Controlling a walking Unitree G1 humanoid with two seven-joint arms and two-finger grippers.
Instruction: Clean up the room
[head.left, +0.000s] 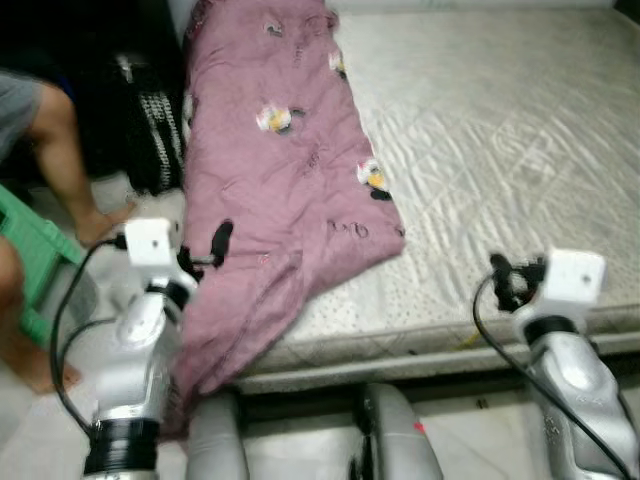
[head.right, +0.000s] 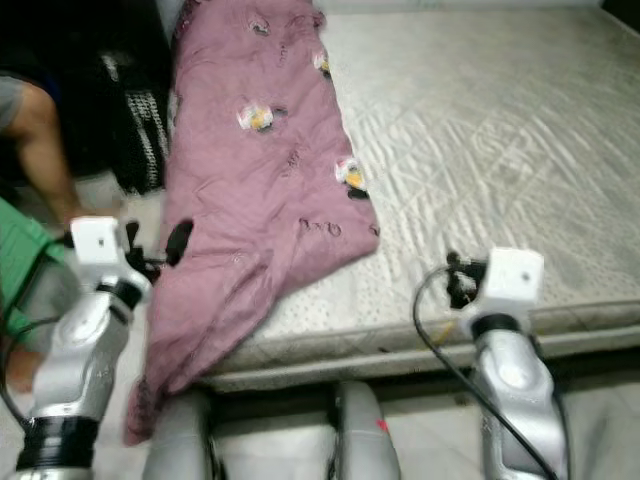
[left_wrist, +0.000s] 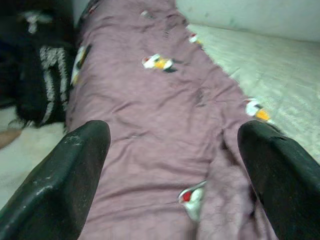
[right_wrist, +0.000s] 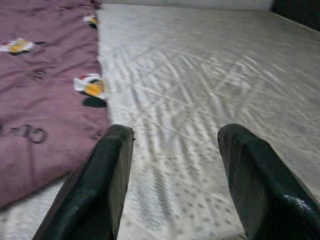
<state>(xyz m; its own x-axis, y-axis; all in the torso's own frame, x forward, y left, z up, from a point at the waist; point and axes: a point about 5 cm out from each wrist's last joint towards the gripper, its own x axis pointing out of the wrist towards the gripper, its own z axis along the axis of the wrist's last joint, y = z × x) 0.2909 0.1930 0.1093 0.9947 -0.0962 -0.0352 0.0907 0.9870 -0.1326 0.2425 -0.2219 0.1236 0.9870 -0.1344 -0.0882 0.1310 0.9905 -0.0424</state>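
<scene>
A bare quilted mattress spreads wide, most of its surface open on the robot's right. A mauve blanket printed with small penguins lies in a long strip along the mattress's left side, its near end spilling over the front edge toward the floor. The left gripper hovers over the blanket, fingers spread. The right gripper, also spread, hangs above bare mattress near the front edge. A person's leg and a green stool stand left.
</scene>
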